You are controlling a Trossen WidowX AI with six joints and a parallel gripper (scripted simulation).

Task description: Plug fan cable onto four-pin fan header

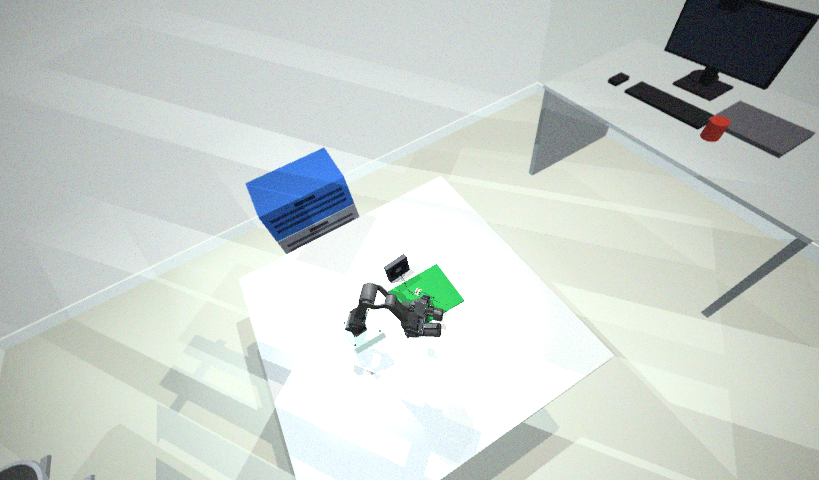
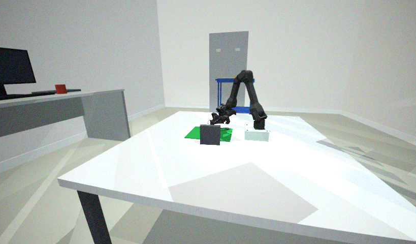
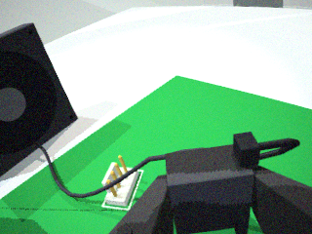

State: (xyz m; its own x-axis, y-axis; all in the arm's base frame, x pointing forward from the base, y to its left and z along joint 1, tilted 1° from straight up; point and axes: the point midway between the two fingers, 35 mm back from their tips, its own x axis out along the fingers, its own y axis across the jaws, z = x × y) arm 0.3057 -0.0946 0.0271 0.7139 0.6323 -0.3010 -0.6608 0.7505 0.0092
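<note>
Wrist view: fan plug [image 3: 211,182], dark, probably rigid and light, gripped across its sides by the gripper [image 1: 438,321] [image 2: 212,123] [image 3: 206,178], a sound hold; apart from the four-pin header [image 1: 418,292] [image 3: 122,187]. Cable [image 3: 85,195]: thin, flexible, crossing before the header, liable to snag.
</note>
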